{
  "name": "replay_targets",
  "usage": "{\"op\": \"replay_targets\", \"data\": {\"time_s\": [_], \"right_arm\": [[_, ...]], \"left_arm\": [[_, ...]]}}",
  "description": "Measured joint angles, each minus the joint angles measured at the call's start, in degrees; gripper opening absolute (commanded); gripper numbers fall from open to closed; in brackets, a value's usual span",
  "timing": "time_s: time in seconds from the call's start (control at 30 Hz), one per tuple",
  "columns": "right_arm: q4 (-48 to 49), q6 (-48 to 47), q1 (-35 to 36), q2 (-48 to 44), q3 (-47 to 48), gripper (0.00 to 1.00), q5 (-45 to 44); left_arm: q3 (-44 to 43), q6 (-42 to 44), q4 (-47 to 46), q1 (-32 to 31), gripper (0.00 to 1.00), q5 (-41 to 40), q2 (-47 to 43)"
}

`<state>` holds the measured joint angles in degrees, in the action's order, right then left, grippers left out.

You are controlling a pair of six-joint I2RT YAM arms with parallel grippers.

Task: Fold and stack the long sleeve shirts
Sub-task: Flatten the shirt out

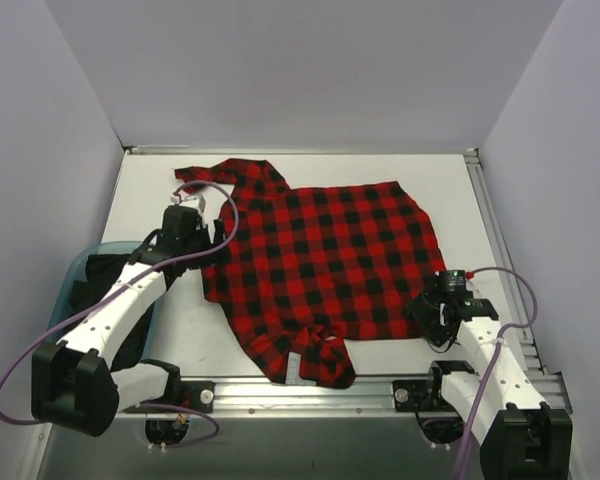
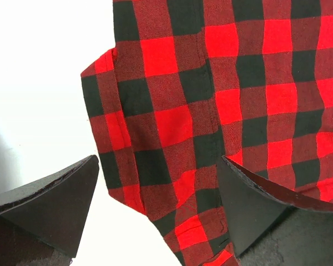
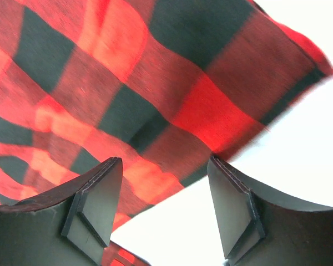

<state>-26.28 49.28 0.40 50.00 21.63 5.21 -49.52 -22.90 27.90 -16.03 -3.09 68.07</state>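
Top external view: nearest, a small grey label [image 1: 296,368] sits on the bunched sleeve of the red-and-black checked flannel shirt [image 1: 320,255], spread flat across the white table [image 1: 185,335]. At the shirt's near right corner the right gripper [image 1: 427,305] stands half-spread, clamping nothing. At its left edge the left gripper [image 1: 210,242] gapes wide. Only the wrist views show the twill weave and stitched seams.

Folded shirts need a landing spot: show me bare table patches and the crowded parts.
Bare white table: near-left, between the red-and-black checked flannel shirt and the left arm; the far strip between shirt and back wall; the far-right strip beside the rail. Crowded: the near edge, around the right gripper and arm bases.
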Motion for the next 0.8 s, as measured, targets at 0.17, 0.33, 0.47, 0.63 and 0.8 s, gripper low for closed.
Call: {"op": "replay_targets", "data": {"time_s": [0.17, 0.33, 0.47, 0.63, 0.8], "right_arm": [[-6.4, -4.4, 0.0, -1.9, 4.7, 0.64, -1.4], [-4.6, -10.8, 4.6, 5.3, 18.5, 0.6, -2.3], [0.8, -15.2, 8.2, 16.8, 30.2, 0.54, -1.7], [6.3, -17.5, 7.0, 32.4, 40.7, 0.53, 0.4], [11.0, -17.9, 3.2, 47.4, 47.4, 0.53, 3.5]], "left_arm": [[0.0, -0.3, 0.0, 0.0, 0.96, 1.2, 1.0], [0.0, -2.4, -0.1, -1.6, 0.89, 1.9, 3.9], [-1.5, -5.0, -0.3, -3.7, 0.84, 2.0, 7.3], [-7.2, -7.3, -2.2, -5.0, 0.78, 1.7, 14.8], [-8.7, -10.0, -4.1, -5.0, 0.76, 0.5, 22.2]]}}
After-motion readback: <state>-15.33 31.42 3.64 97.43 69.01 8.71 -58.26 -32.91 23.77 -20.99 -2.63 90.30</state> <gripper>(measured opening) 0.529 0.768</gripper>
